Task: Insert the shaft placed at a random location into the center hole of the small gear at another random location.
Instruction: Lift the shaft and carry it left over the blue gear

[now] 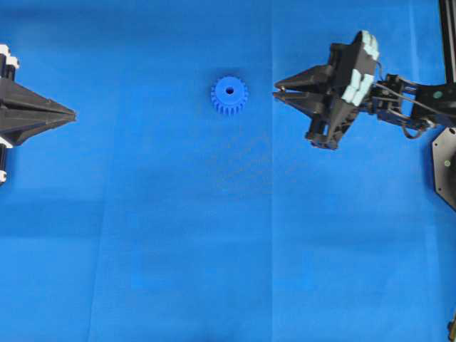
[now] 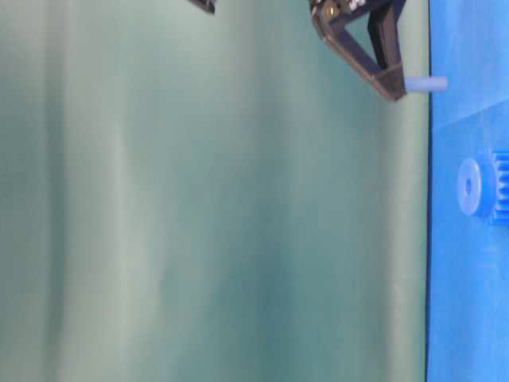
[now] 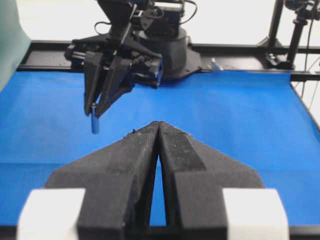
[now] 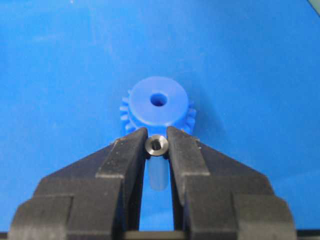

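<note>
Overhead, the small gear (image 1: 229, 95) lies flat on the blue cloth (image 1: 214, 235) that covers the tabletop, in the far half and about midway between the left and right edges. Its raised hub faces up, with the center hole (image 1: 229, 91) showing as a darker dot in the middle. Nothing touches the gear.

The right end effector (image 1: 276, 93) hangs to the right of the gear, its fingertips pointed toward it and stopping short, with a strip of bare cloth between them. Its jaws are drawn narrow and clamp the shaft (image 4: 156, 145). In the right wrist view the shaft stands between the two black fingers (image 4: 185, 150) with its ringed metal end toward the camera, its pale body running down between them. Past the fingertips in that view sits the gear, hub up, its hole just above and in line with the shaft's end. The table-level view shows the shaft's free end (image 2: 425, 83) sticking out beyond the fingertips toward the cloth, clear of it, and off to one side of the gear's hub (image 2: 469, 187). From the left wrist camera the shaft (image 3: 94, 124) hangs upright below the right fingertips, above the cloth.

The left end effector (image 1: 73, 114) hangs high above the left edge of the tabletop, well apart from the gear, its jaws pressed together with nothing between them.
</note>
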`<control>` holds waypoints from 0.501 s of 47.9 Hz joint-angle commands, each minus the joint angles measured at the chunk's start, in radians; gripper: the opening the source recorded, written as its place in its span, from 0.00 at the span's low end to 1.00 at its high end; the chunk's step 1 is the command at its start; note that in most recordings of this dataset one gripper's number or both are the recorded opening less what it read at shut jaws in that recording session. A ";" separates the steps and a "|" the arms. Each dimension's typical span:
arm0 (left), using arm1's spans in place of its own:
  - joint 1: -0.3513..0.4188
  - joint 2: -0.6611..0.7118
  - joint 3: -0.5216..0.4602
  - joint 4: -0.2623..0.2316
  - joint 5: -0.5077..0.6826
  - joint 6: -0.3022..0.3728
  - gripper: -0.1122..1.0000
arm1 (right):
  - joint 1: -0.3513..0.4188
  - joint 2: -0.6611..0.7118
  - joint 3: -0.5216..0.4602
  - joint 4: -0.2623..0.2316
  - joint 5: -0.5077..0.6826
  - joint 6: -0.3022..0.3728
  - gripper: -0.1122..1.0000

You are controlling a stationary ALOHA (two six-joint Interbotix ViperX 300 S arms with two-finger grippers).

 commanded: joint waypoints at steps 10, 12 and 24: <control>-0.002 0.006 -0.011 0.002 -0.005 0.000 0.10 | 0.008 0.107 -0.179 -0.002 0.037 -0.003 0.12; -0.002 0.005 -0.009 0.002 -0.005 0.000 0.10 | 0.008 0.124 -0.204 -0.003 0.044 -0.005 0.12; -0.002 0.006 -0.006 0.002 -0.005 0.000 0.10 | 0.008 0.198 -0.314 -0.003 0.092 -0.012 0.12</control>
